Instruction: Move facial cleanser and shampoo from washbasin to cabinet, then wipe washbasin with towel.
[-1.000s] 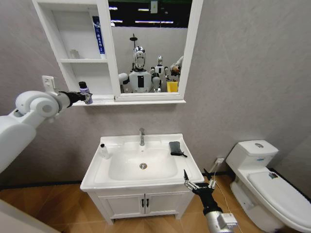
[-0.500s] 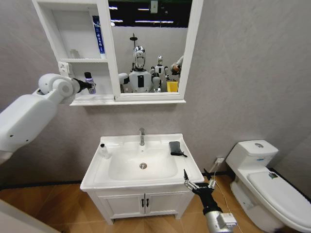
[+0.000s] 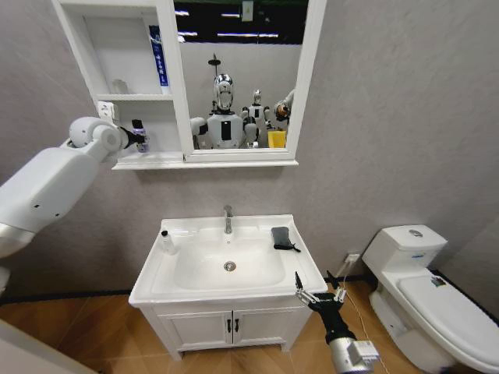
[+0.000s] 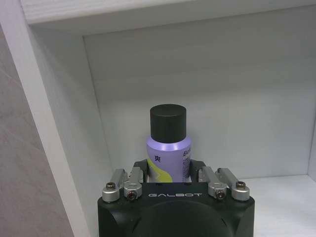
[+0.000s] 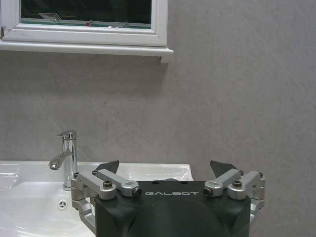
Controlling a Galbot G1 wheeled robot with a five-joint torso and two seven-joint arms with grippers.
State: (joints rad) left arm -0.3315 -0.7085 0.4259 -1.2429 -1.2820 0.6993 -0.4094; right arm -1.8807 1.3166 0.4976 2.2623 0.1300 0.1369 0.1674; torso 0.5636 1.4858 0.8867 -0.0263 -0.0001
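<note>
My left gripper (image 3: 139, 139) is shut on a purple bottle (image 3: 139, 132) with a black cap, held upright inside the bottom shelf of the white cabinet (image 3: 117, 97). In the left wrist view the purple bottle (image 4: 168, 150) stands between the fingers (image 4: 133, 180) close to the shelf's back wall (image 4: 222, 98); its base is hidden. A small white bottle (image 3: 167, 242) stands on the left rim of the washbasin (image 3: 156, 282). The dark towel (image 3: 283, 238) lies on the right rim. My right gripper (image 3: 320, 293) hangs open at the basin's front right corner.
A chrome tap (image 3: 228, 220) stands behind the bowl. A blue tube (image 3: 158, 58) leans in the top shelf beside the mirror (image 3: 242, 78). The white toilet (image 3: 425, 300) is at the right. The vanity doors (image 3: 230, 327) are below the basin.
My left arm has moved the purple bottle from the shelf's front edge into the cabinet's bottom shelf. The right arm has not moved.
</note>
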